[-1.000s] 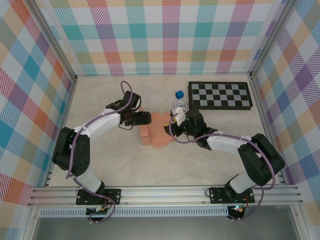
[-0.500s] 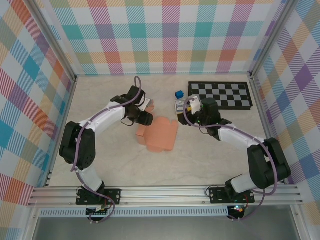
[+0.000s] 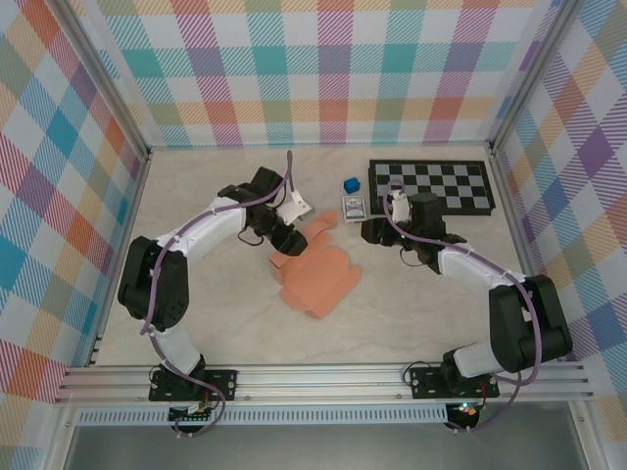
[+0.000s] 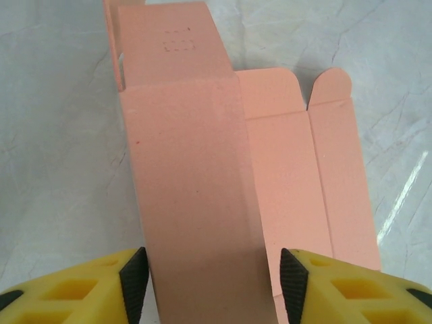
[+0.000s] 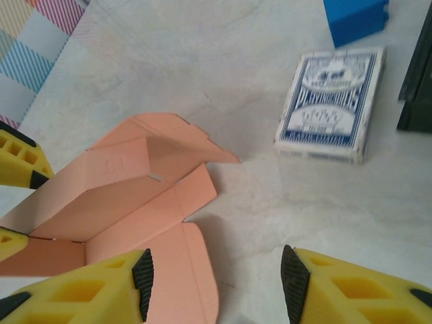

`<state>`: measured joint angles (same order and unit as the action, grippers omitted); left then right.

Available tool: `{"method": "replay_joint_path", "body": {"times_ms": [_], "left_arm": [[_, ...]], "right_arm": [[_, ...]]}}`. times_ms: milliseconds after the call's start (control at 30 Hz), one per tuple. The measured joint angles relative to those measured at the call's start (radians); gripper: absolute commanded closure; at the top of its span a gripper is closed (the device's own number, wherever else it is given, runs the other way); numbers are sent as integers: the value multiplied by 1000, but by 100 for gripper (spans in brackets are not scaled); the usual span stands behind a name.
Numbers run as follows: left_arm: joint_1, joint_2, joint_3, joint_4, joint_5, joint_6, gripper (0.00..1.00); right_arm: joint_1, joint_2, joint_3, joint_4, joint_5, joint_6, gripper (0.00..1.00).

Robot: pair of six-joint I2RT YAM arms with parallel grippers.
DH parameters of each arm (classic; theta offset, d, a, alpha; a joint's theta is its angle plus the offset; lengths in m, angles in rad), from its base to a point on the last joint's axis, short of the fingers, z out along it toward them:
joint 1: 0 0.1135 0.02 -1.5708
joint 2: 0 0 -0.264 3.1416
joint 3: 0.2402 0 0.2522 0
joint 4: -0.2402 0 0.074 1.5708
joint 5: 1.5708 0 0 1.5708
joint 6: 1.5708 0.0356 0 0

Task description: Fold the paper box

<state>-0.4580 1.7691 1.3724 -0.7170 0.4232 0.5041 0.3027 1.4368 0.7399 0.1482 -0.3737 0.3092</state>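
My left hand is open over the salmon-orange cardboard paper box; right hand open, empty.

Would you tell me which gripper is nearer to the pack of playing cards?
Right. The right gripper is open just beside the card pack; the left gripper is farther left, straddling the paper box.
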Motion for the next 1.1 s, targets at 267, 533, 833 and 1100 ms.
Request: {"method": "replay_joint_path", "body": {"times_ms": [267, 533, 833, 1100], "left_arm": [[-3, 16, 5, 2, 32, -2, 30], [-39, 17, 16, 15, 7, -21, 34], [-51, 26, 23, 12, -24, -16, 29], [-57, 40, 31, 13, -31, -13, 35]], "right_arm": [[0, 79, -65, 46, -13, 119, 45], [0, 109, -36, 61, -30, 129, 45], [6, 230, 1, 129, -58, 187, 50], [72, 330, 1, 255, -70, 264, 43]]}}
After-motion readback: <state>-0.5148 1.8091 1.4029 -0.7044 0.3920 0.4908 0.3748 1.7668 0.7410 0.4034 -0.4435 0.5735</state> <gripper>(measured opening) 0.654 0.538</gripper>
